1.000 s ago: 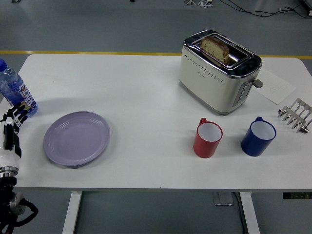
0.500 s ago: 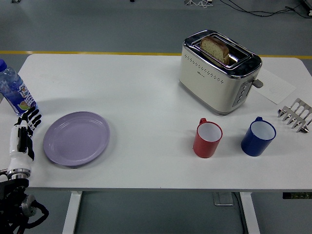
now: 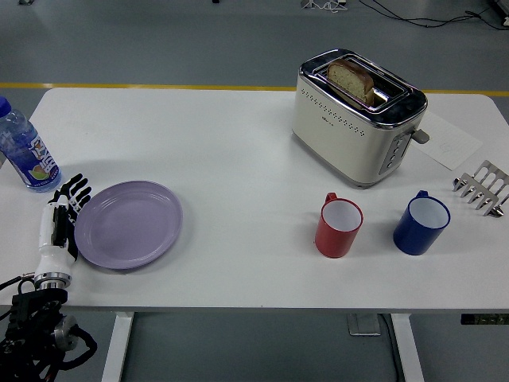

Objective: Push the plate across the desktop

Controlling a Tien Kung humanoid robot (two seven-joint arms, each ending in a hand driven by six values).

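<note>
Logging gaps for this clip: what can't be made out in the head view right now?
- Right hand: out of the head view entirely.
- Water bottle: its left side is cut off by the picture's edge.
- Contact between the left hand and the plate: too small to confirm.
- Toaster slots: only one bread slice shows; inside hidden by its walls.

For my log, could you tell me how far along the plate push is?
Just begun. Done: the left hand has reached the round lilac plate's left rim, nudging it slightly right. In hand: fingers flat against the rim. Left: nearly the whole white table to cross.
</note>
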